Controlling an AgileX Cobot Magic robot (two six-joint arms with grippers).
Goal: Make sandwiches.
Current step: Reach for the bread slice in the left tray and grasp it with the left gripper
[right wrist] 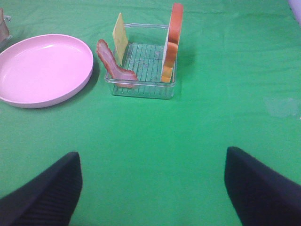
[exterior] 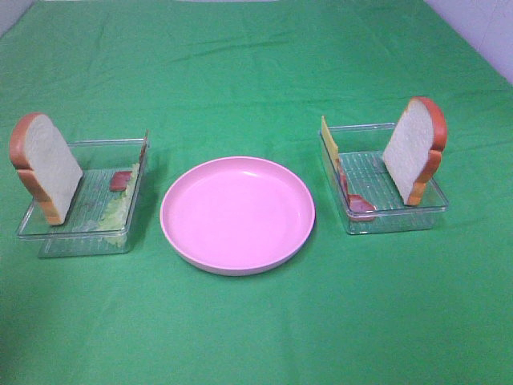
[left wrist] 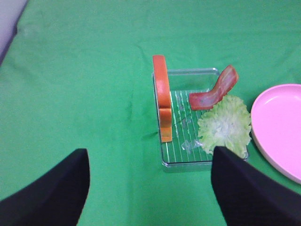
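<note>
Mid-table on the green cloth [exterior: 256, 337] sits the pink plate [exterior: 237, 215], w/ a clear tray on each side, both just beside it but not touching.

No sandwich stacked yet: the parts lie split btwn the two trays.

- The left tray [exterior: 104, 143] has the left bread slice [exterior: 50, 164] standing on edge along its left wall, crust up and leaning a bit.
- Same tray: the lettuce [left wrist: 225, 126] lies flat on the floor at the near right. The left bacon strip [left wrist: 214, 92] is just beyond it, one end curled up at the right wall.
- The right tray [exterior: 397, 220] has the cheese square [right wrist: 120, 37] on edge against its left wall.
- Same tray: the right bacon strip [right wrist: 113, 63] is in the near-left corner, far end raised. The right bread slice [exterior: 410, 152] stands on edge along the right wall.

The left gripper [left wrist: 150, 153] hangs over the cloth at the near side of the left tray. Its black fingers [left wrist: 56, 193] are spread wide, released, nothing btwn them.

The right gripper [right wrist: 153, 153] hangs over bare cloth, well short of the right tray. Its fingers [right wrist: 263, 188] are likewise spread, grasping nothing.
</note>
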